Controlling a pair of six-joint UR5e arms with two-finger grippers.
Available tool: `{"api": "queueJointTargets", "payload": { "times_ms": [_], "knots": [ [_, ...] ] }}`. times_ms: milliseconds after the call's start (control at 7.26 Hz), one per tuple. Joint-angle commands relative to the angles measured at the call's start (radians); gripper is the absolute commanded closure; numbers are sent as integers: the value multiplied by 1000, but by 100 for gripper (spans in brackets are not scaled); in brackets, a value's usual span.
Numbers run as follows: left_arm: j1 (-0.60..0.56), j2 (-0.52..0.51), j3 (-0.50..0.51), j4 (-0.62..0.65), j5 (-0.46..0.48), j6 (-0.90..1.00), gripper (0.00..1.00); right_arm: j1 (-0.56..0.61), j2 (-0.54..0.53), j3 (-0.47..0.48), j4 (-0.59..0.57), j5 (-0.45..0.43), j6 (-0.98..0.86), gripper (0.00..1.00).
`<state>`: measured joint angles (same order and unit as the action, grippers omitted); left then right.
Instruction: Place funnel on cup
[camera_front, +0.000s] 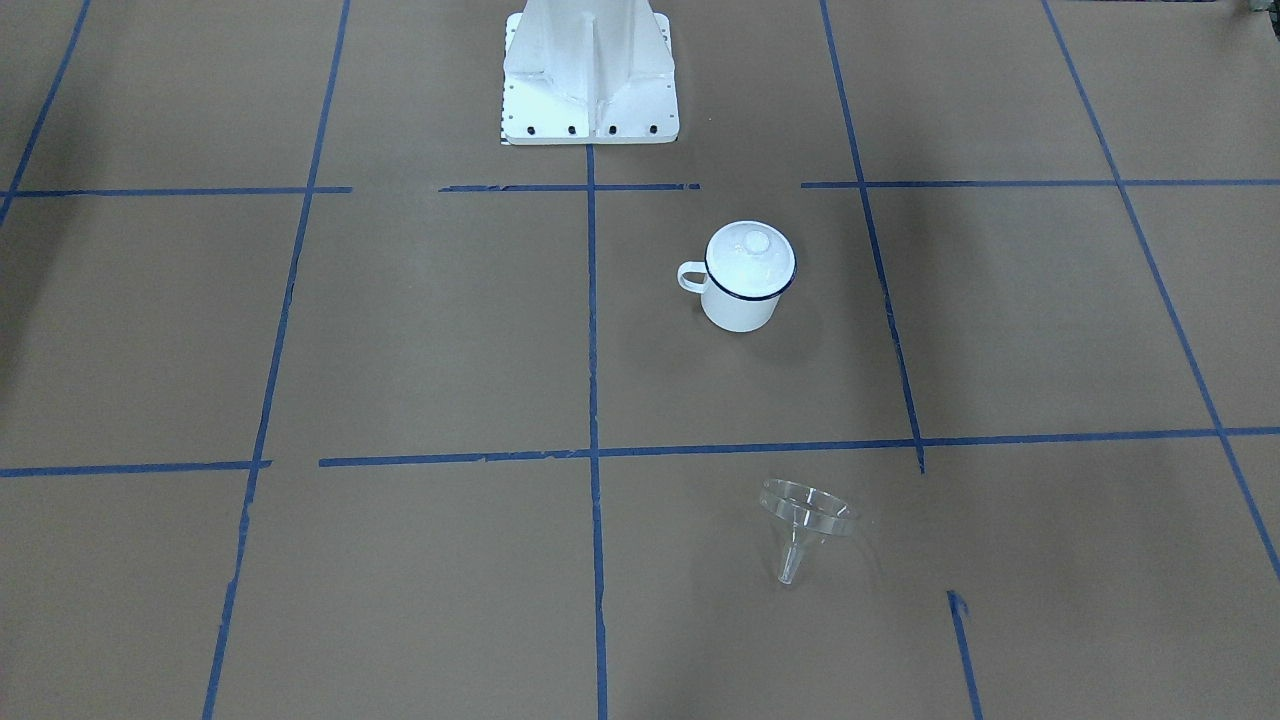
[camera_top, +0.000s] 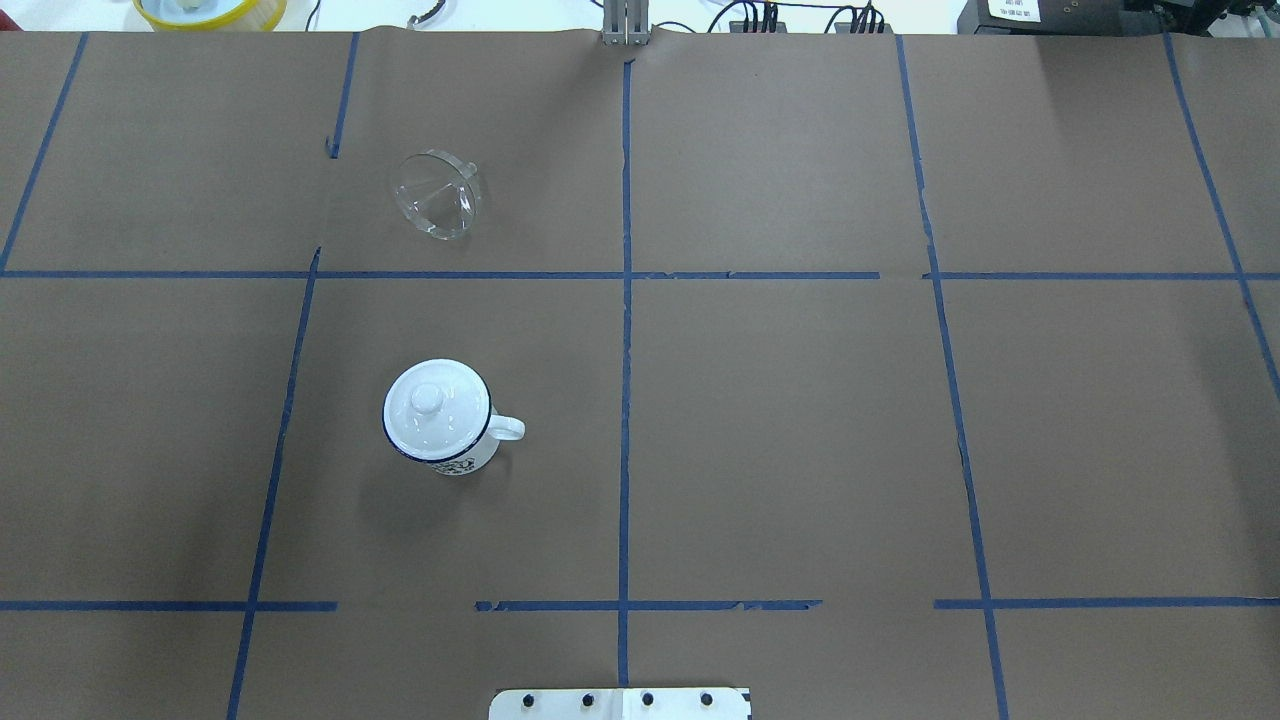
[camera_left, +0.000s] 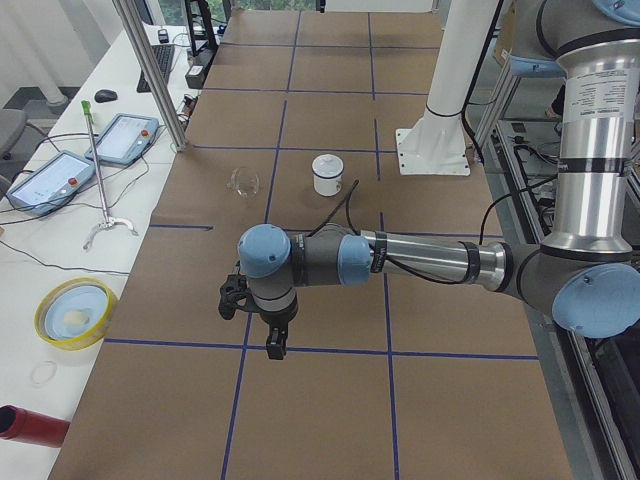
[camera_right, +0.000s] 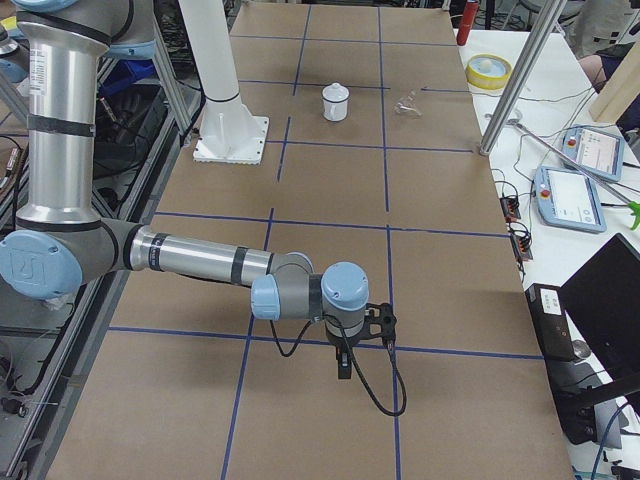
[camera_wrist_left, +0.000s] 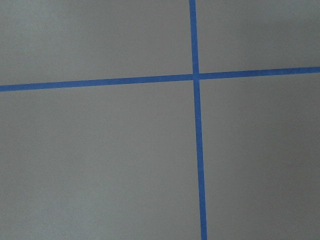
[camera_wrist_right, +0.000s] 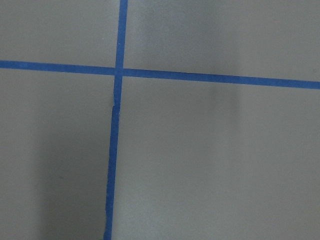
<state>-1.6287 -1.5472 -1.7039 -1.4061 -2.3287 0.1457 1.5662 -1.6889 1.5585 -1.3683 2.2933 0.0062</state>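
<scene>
The cup (camera_front: 740, 310) is a white enamel mug with a dark blue rim, standing upright with a white knobbed lid (camera_front: 752, 250) on top. It also shows in the overhead view (camera_top: 468, 460). The clear funnel (camera_front: 805, 520) lies on its side on the brown paper, apart from the cup and farther from the robot (camera_top: 438, 195). My left gripper (camera_left: 272, 342) hangs over the table's left end, far from both. My right gripper (camera_right: 345, 362) hangs over the right end. I cannot tell whether either is open or shut.
The white robot base (camera_front: 590, 80) stands at the table's middle edge. A yellow-rimmed dish (camera_left: 75, 312), a red can (camera_left: 30, 425) and teach pendants (camera_left: 50, 180) lie on the side bench. Metal poles (camera_left: 150, 70) stand at the table's far edge.
</scene>
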Motion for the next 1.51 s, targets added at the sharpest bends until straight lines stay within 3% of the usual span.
{"api": "queueJointTargets", "payload": {
  "times_ms": [0, 1101, 1377],
  "knots": [
    [-2, -7, 1, 2, -6, -11, 0, 0, 0, 0, 0, 0, 0, 0],
    [-5, -37, -57, 33, 2, -20, 0, 0, 0, 0, 0, 0, 0, 0],
    [-5, 2, -58, 10, 32, -38, 0, 0, 0, -2, 0, 0, 0, 0]
  ]
}}
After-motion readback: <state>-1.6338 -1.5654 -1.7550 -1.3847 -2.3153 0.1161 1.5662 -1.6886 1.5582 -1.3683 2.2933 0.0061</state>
